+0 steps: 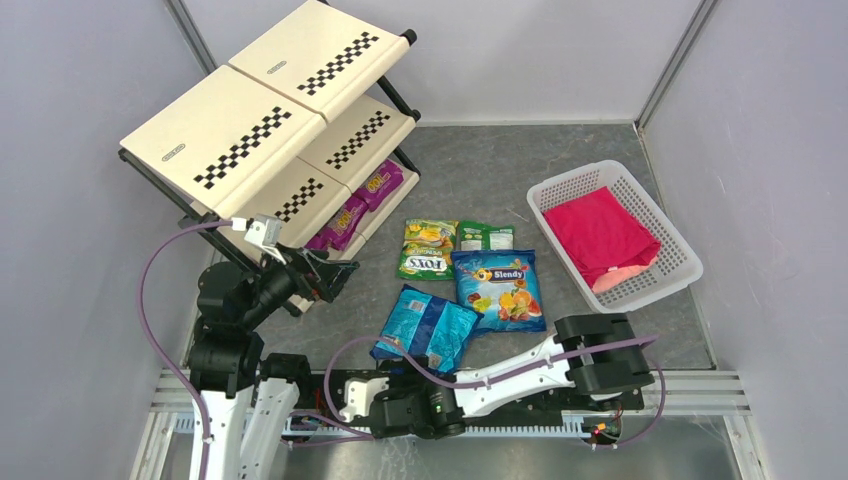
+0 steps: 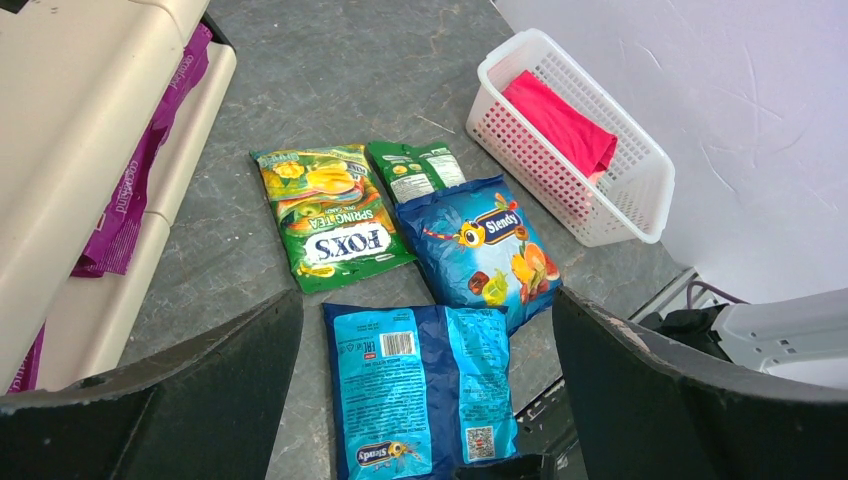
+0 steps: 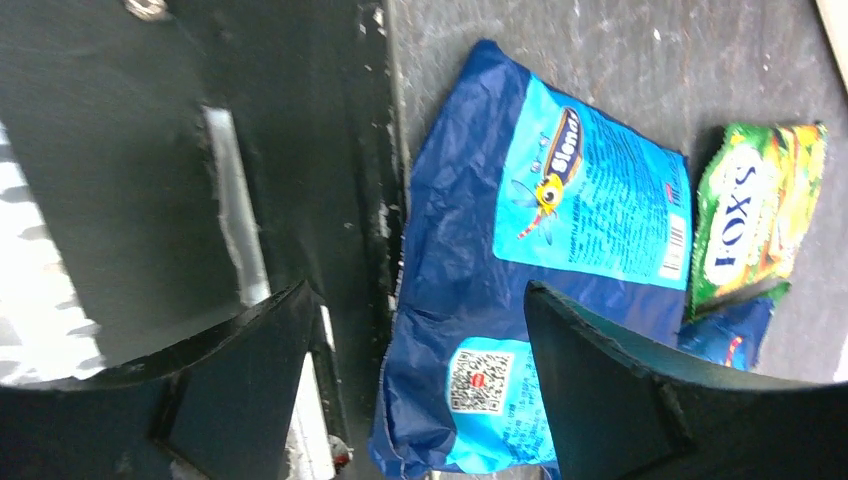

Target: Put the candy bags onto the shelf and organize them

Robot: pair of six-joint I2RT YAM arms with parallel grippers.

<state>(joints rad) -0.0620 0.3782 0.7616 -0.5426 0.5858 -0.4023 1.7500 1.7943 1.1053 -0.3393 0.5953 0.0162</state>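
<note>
Grey, stone-patterned worktop (image 1: 480, 165) carries four candy bags lying flat between the shelf (image 1: 250, 140) and a white basket (image 1: 575, 172) that holds a pink-red cloth (image 1: 600, 235). A green bag (image 1: 427, 250) and a smaller green bag (image 1: 487, 237) sit side by side nearest the shelf. A blue bag (image 1: 498, 288) lies face up just in front of them, overlapping the smaller one's near edge. A second blue bag (image 1: 427, 328) lies printed back up, closest to the arms. Purple bags (image 1: 358, 205) already rest on the shelf's lowest tier, and the two upper tiers are bare. The left end effector (image 2: 427, 305) hovers by the shelf's near lower corner, fingers spread wide with nothing between them. The right end effector (image 3: 415, 295) sits low at the worktop's near edge, also wide apart and gripping nothing, above the second blue bag's near end. Whether it touches that bag cannot be told.
</note>
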